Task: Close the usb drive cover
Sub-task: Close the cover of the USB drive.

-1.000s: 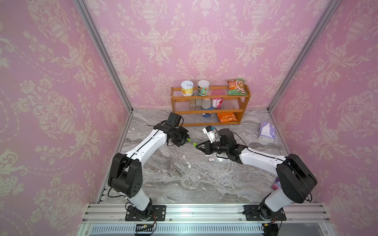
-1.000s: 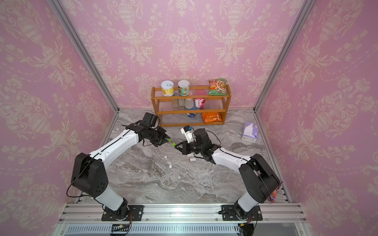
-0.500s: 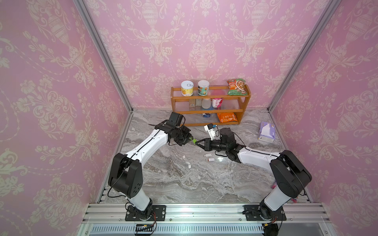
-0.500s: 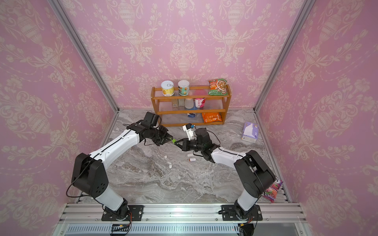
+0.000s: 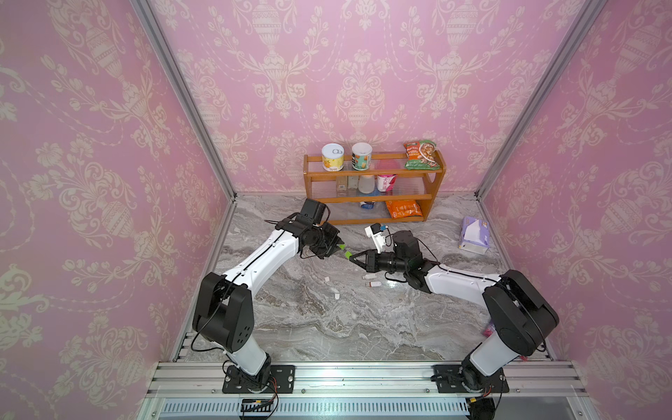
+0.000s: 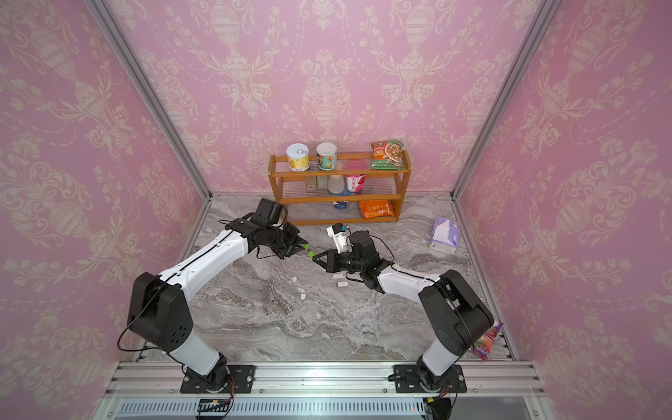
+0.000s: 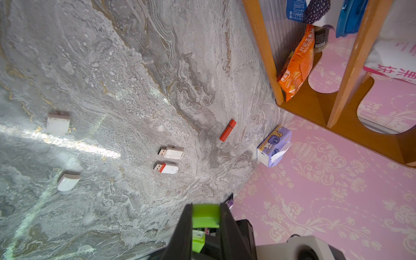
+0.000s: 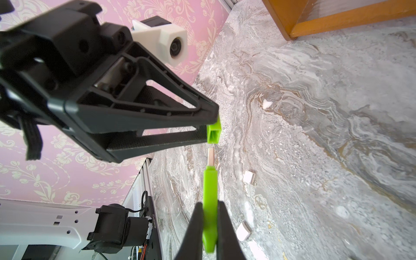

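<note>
Upper centre: a shelf [image 5: 327,199], with a yellow can [image 5: 332,157], a second can [image 5: 361,155] and a green bag [image 5: 420,155] on top, an orange bag [image 5: 403,208] below. Tissue pack [image 5: 474,235] at right.

In both top views the green cover [image 5: 342,248] and the green usb drive [image 5: 349,255] are too small to tell whether they touch. In the left wrist view the cover's rear is hidden between the fingers [image 7: 227,225] of the left gripper [image 7: 206,206], which the picture's edge cuts off. In the right wrist view the drive's tail is hidden between the fingers [image 8: 195,229] of the right gripper [image 8: 210,203], and only a corner of the shelf [image 8: 281,15] shows.
</note>
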`<state>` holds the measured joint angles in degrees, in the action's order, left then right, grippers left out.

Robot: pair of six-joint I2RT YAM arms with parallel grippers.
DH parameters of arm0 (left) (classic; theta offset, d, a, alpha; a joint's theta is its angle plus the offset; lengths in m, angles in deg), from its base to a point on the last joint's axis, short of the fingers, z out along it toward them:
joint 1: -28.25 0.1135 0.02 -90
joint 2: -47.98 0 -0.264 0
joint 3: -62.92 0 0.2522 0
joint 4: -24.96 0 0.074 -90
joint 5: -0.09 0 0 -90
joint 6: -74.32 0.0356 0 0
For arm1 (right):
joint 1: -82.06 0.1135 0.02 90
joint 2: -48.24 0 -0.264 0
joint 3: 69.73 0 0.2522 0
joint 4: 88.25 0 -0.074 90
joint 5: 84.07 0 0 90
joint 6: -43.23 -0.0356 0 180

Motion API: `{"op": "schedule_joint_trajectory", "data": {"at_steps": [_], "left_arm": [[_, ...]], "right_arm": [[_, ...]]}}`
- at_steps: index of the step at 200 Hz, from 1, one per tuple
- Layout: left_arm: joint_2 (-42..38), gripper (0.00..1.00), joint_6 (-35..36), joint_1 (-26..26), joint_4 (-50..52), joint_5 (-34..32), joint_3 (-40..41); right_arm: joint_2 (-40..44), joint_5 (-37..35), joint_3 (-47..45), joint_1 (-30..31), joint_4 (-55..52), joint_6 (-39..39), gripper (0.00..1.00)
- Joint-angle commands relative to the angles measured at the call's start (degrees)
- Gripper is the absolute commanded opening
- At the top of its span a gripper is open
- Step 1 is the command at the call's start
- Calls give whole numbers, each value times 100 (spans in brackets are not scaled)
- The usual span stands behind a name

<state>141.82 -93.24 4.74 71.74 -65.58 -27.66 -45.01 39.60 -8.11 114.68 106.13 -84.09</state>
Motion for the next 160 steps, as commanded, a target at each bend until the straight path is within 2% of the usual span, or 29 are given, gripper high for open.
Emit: {"op": "schedule_joint_trajectory", "data": {"at_steps": [1, 160], "left_arm": [[20, 3, 144, -65, 83, 71, -141], [140, 2, 114, -113, -45, 205, 18]], "right_arm": [[136, 8, -67, -35, -21, 103, 0], [296, -42, -91, -120, -32, 106, 0]]}}
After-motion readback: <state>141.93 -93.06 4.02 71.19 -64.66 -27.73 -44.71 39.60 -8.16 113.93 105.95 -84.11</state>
